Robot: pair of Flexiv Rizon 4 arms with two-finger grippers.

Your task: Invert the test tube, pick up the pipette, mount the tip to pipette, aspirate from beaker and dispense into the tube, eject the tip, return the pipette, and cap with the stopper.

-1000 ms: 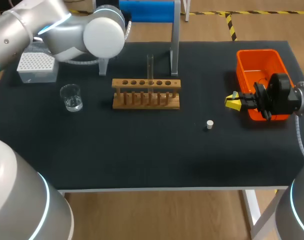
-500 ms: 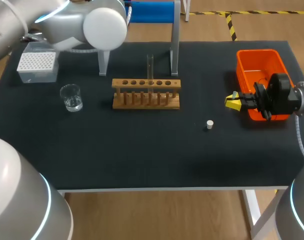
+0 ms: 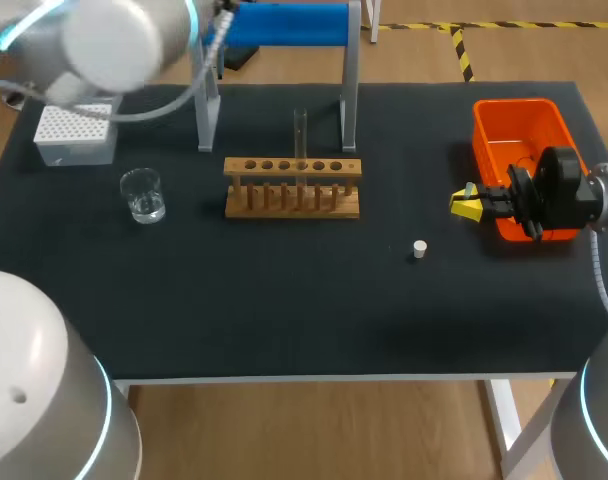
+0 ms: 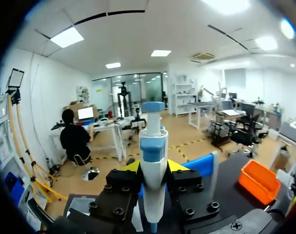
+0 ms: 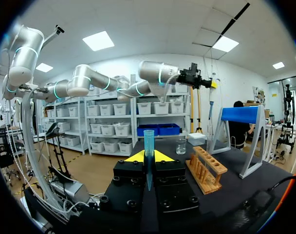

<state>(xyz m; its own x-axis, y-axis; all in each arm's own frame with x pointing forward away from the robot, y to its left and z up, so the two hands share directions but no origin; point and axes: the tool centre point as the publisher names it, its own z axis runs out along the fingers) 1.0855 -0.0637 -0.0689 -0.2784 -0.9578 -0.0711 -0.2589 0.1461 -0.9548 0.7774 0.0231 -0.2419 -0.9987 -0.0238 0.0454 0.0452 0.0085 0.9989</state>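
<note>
Dark tabletop (image 3: 284,300) carries the same layout as one second ago: the beaker (image 3: 142,194), the wooden rack (image 3: 292,190), the stopper (image 3: 419,249) and the right end effector (image 3: 467,203) have not shifted. Only the left arm (image 3: 104,40) differs. Its big rounded joint, which was above the far middle of the tabletop, has swung toward the far left corner and now shows blurred.

The left end effector (image 4: 154,168) is closed on the white and blue pipette (image 4: 153,146). The long axis of the pipette runs across the fingers, and its plunger end points up. The right end effector grips a blue pipette tip (image 5: 148,146). This tip also stands across the fingers, with the wide mouth up and the narrow point down. In the head view this end effector is just beside the near left corner of the orange bin (image 3: 519,105).

The test tube (image 3: 300,135) stands upright in a middle hole of the rack; if it holds something, I cannot tell. The beaker holds a little clear liquid. What lies in the orange bin is not clear. The white tip box (image 3: 74,133) sits at the far left, behind the beaker.
</note>
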